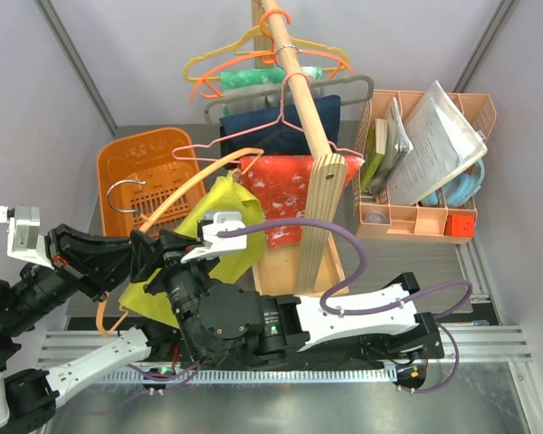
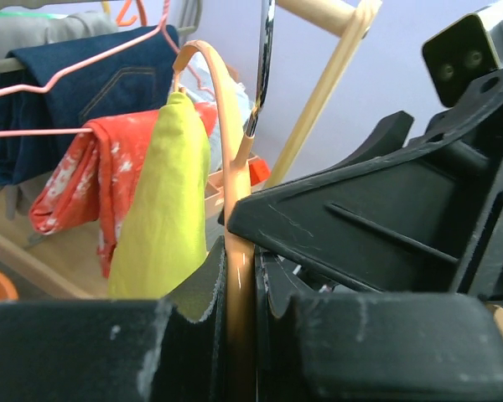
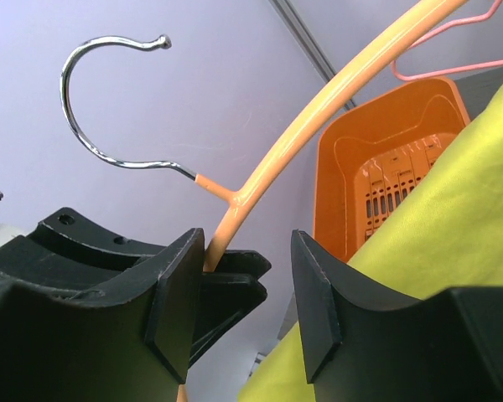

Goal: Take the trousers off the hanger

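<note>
The peach hanger (image 1: 176, 194) is off the rack and tilted, with its metal hook (image 1: 127, 192) over the orange basket. The yellow-green trousers (image 1: 224, 221) hang draped over its bar. My left gripper (image 1: 143, 256) is shut on the hanger's arm, which shows clamped between the jaws in the left wrist view (image 2: 239, 318), with the trousers (image 2: 163, 209) just beyond. My right gripper (image 3: 239, 310) is open and holds nothing. It sits close beside the left one, with the hanger (image 3: 318, 117) above it and the trousers (image 3: 436, 243) against its right finger.
An orange basket (image 1: 140, 158) stands at the back left. A wooden rack pole (image 1: 312, 136) carries a navy garment (image 1: 271, 117), a red patterned cloth (image 1: 285, 194), and pink and yellow hangers. A peach organizer (image 1: 425, 212) with papers stands at the right.
</note>
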Robot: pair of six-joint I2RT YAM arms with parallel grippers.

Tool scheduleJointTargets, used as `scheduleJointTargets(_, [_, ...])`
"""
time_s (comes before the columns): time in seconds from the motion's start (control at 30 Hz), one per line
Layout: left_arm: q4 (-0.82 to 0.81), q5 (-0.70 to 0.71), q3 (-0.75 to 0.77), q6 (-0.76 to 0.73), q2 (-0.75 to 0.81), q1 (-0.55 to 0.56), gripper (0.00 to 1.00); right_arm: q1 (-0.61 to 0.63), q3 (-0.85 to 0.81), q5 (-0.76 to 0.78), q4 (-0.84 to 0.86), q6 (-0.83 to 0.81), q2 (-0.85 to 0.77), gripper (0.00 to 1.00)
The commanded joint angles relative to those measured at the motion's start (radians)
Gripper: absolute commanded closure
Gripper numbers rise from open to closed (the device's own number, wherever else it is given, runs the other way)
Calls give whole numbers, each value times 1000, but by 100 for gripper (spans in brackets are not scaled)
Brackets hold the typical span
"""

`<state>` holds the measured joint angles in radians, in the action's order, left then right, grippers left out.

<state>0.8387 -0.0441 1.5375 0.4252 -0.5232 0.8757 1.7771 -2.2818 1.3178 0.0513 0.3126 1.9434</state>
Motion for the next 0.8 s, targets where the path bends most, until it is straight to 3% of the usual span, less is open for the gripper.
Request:
scheduleJointTargets(0.0, [-305,-88,62,12,-1,-1,100,-1,-7,15,220,-96,-9,49])
scheduleJointTargets(0.3, [-305,-203,102,15,-43,-3,100,-1,-22,-45,383,-176,23,57])
scheduleJointTargets(0.57, [-291,-220,101,12,-60,-3,100,2,-27,-52,366,-164,17,89])
scheduleJointTargets(0.63, [-279,-226,98,6,-58,-3,91,2,-22,-45,349,-152,8,98])
scheduleJointTargets(0.7, [-277,-215,87,4,-49,-1,71,2,-21,-31,338,-147,3,99])
scheduleJointTargets(0.77, [-273,-214,82,4,-40,-1,59,2,-19,-22,306,-123,-6,99])
